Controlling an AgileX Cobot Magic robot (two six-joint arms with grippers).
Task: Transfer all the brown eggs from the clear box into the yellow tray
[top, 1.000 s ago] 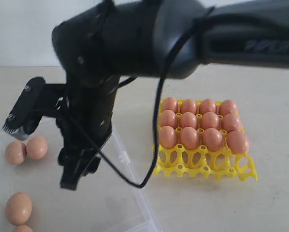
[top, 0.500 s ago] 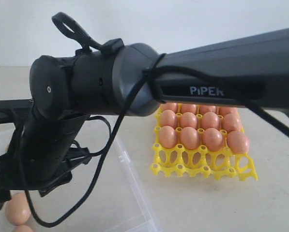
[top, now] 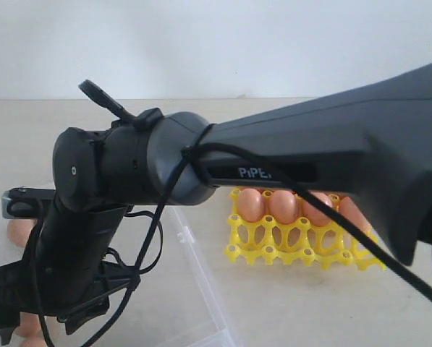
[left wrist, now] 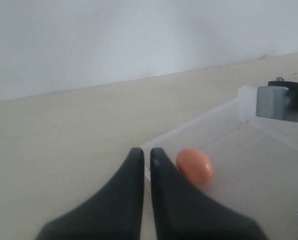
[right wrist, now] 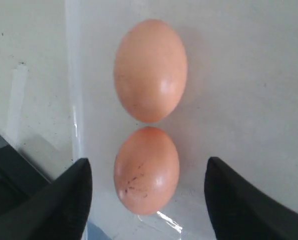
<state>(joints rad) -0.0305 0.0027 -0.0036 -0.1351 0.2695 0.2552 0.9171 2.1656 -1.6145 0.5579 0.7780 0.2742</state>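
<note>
The right arm (top: 295,163) reaches across from the right and bends down over the box (top: 181,289), which stands on the left of the table (top: 310,311). The arm hides much of the box. The right gripper (right wrist: 147,161) is spread wide and holds nothing. In its wrist view two eggs (right wrist: 149,70) lie end to end and touching on the box floor, just beside a wall. One of them shows between the fingers (right wrist: 64,200), and neither finger touches it. How high the gripper hangs over it cannot be told.

From outside, one egg peeks out at the far left of the box behind the wrist. Bits of two more show at the near left corner under the gripper.

The tray (top: 302,251) sits on the table right of the box and apart from it. Its near row of cups is bare lattice. Behind that row stand four eggs side by side. The rows farther back are hidden by the arm.

The left gripper (left wrist: 146,152) is closed to a thin slit with nothing in it. It is over the table just outside a box corner, and one egg lies just inside that corner.
</note>
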